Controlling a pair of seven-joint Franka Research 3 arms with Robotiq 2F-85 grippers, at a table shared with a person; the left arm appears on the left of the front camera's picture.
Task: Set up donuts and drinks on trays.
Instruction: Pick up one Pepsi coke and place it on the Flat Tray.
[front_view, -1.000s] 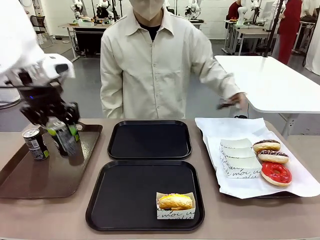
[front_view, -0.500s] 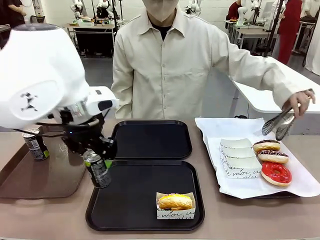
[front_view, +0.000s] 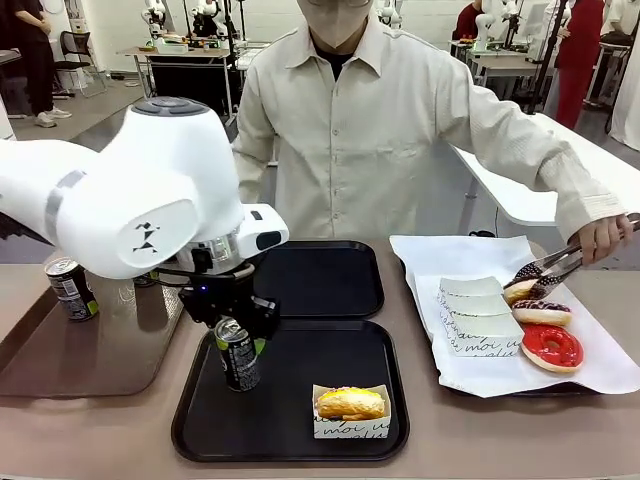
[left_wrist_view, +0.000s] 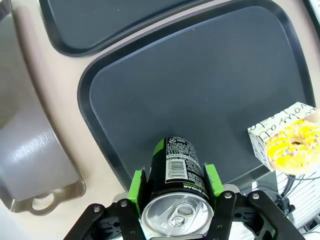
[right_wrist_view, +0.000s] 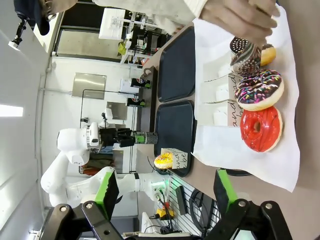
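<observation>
A slim dark drink can (front_view: 240, 368) stands upright in the grip of the robot's left gripper (left_wrist_view: 174, 182), its green pads (left_wrist_view: 137, 186) pressed against opposite sides of the can just below the silver top. The can is over the left half of the nearer black tray (front_view: 300, 375); whether its base touches the tray cannot be told. In that tray's front right corner lies a golden glazed donut (front_view: 351, 402) in a white paper sleeve with dark script. The second black tray (front_view: 300, 282) lies just beyond, bare. To the left, a second can (front_view: 70, 288) stands on the long brown tray (front_view: 90, 360).

Across the table, a person in a cream shirt reaches with metal tongs (front_view: 550, 267) held in one hand (front_view: 606, 238) to a chocolate-sprinkled donut (right_wrist_view: 244, 59), which is tipped on edge between the tong tips. It sits on the white-paper-lined tray (front_view: 590, 385) beside another chocolate-sprinkled donut (front_view: 546, 312), a red-iced donut (front_view: 552, 346) and a stack of empty paper sleeves (front_view: 476, 316).

The right gripper (right_wrist_view: 167, 192) hangs well clear of the table, fingers spread apart with nothing between them.
</observation>
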